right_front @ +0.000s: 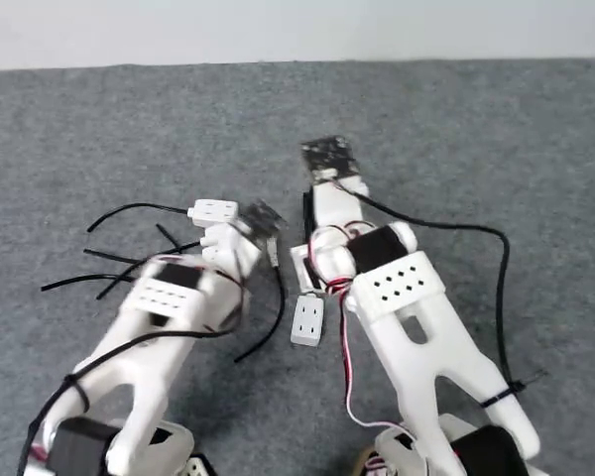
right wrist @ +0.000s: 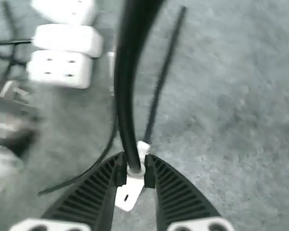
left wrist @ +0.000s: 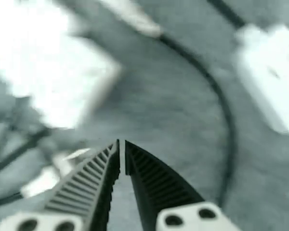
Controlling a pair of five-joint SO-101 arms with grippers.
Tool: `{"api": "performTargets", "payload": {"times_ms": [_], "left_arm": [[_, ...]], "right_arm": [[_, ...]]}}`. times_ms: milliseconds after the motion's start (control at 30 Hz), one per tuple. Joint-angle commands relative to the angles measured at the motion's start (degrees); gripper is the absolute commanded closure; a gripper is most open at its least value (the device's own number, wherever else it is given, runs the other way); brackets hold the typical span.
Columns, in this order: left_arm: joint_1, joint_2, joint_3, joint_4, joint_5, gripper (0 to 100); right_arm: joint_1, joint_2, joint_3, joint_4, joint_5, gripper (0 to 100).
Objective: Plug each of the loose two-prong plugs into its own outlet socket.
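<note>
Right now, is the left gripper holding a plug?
No, the left gripper is shut, its tips together with nothing clamped between them.

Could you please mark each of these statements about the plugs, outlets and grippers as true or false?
1. The right gripper is shut on a white plug with a black cord. True.
2. The left gripper holds a plug. False: it is shut with nothing in it.
3. The white plug sits in a socket. False: it is held over bare grey carpet, apart from the outlet blocks.
4. A white outlet block lies on the carpet between the two arms. True.
</note>
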Motion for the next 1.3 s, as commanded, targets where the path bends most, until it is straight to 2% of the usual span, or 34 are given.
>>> {"api": "performTargets", "payload": {"times_ms": [0,100,200,433,633,833,1267], "left_arm": [[-11.78,-5.01,1.1,-5.89,2.37,99],[-18.9,-8.0,3.38,-10.2,7.3,99],[-21.01,-9.32,3.91,-10.11,8.79,99],[-14.77,-13.54,12.0,-12.48,-1.14,99],[-14.07,-24.44,20.7,-18.46,-0.62,99],[-13.36,-34.55,25.98,-18.29,1.93,99],[-13.36,-35.6,26.59,-18.64,1.67,99]], "right_arm": [[1.1,-0.4,4.22,-6.37,-3.25,99.1],[0.92,-0.31,5.36,-8.22,-5.01,99.1],[0.92,-0.31,5.54,-8.22,-5.8,99.1],[-0.66,-0.22,5.54,-7.34,-5.89,99.1],[-0.66,-0.13,6.33,-8.13,-5.98,99.1],[-0.75,2.07,7.12,-8.75,-5.54,99.1],[-1.98,2.77,6.51,-7.34,-5.71,99.1]]}}
